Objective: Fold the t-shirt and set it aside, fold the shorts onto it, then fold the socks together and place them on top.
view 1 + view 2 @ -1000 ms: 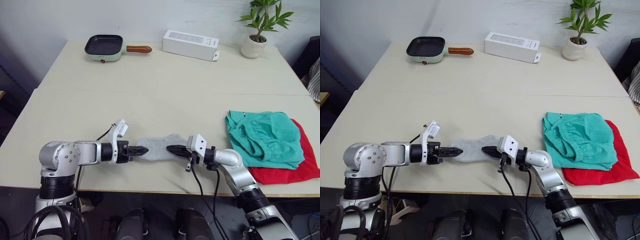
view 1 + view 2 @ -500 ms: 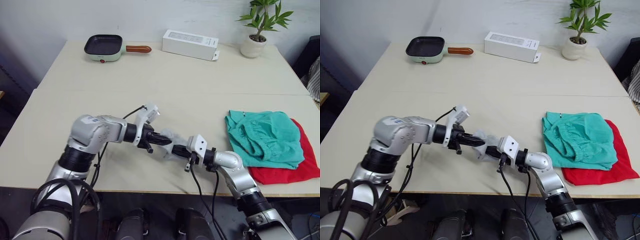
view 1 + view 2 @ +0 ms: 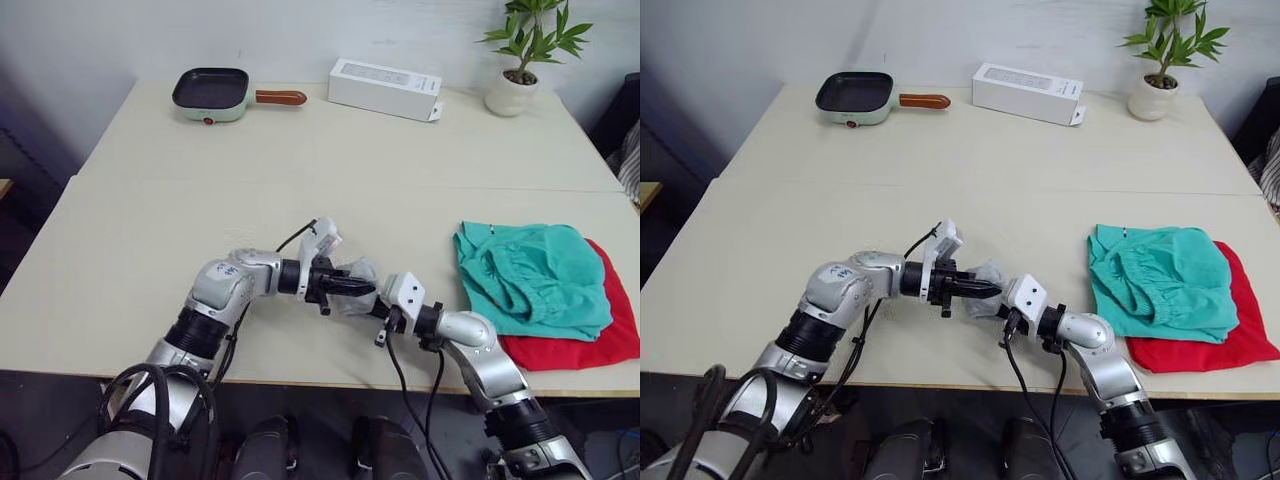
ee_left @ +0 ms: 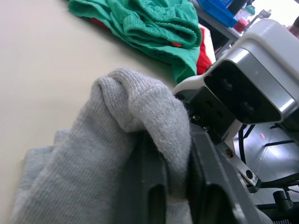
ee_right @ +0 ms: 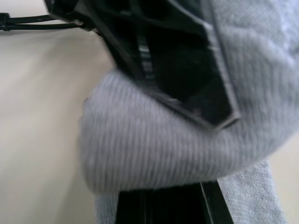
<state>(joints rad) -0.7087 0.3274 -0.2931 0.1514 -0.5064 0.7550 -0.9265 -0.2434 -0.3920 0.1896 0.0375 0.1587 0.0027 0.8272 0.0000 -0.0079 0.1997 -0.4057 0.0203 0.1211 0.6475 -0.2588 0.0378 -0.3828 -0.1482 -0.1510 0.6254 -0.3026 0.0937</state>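
The light grey socks (image 3: 358,272) lie bunched near the table's front edge, folded over on themselves. My left gripper (image 3: 366,290) is shut on the socks (image 4: 140,116), with the cloth draped over its fingers (image 4: 156,200). Tip to tip with it, my right gripper (image 3: 379,304) is shut on the same bundle from the right; the socks (image 5: 154,154) press against the left gripper's black fingers (image 5: 187,88). The teal-green shorts (image 3: 530,275) lie folded at the right, on top of the red t-shirt (image 3: 605,340), whose edge shows beneath them.
At the back of the table (image 3: 300,180) stand a green-bodied pan with a brown handle (image 3: 210,92), a white box (image 3: 385,88) and a potted plant (image 3: 515,60). The grippers work close to the table's front edge.
My left gripper carried its end of the socks rightward and laid it over the end held by the right gripper, doubling the socks. The right arm barely moved.
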